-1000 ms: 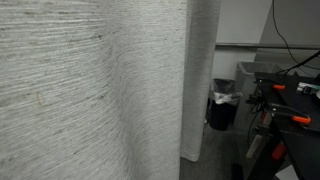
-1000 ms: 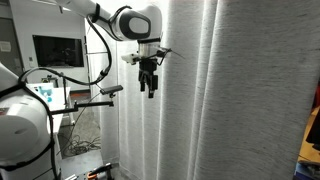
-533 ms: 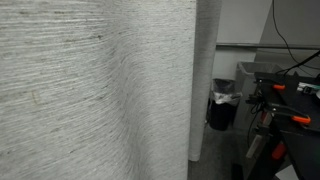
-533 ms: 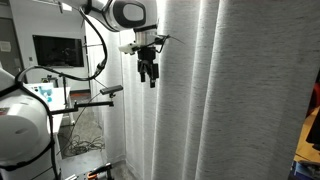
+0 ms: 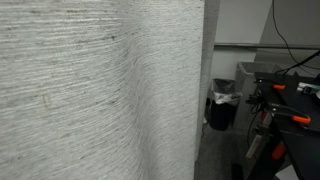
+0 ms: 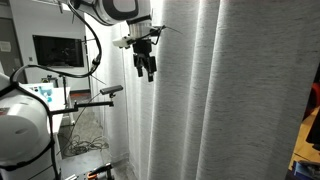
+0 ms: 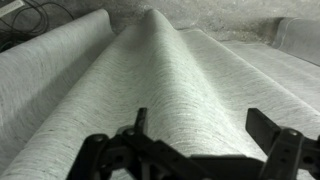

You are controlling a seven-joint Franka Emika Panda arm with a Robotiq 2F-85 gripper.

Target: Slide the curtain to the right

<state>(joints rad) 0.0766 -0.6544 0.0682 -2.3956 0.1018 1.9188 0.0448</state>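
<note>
we see the tool (image 6: 147, 70) with fingers spread, nothing clamped, up high at the left edge of the curtain (image 6: 230, 90); whether they touch we cannot tell. in the wrist view a raised fold of curtain (image 7: 150, 70) runs toward the gap between the fingers. the curtain fills most of both exterior views, with a black bin (image 5: 224, 103) beside its edge.

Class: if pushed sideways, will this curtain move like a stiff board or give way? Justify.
Probably floppy: the curtain hangs in soft vertical folds, so it should bunch rather than slide as one sheet. Its woven, streaky surface in the wrist view suggests some grip, not slipperiness.
</note>
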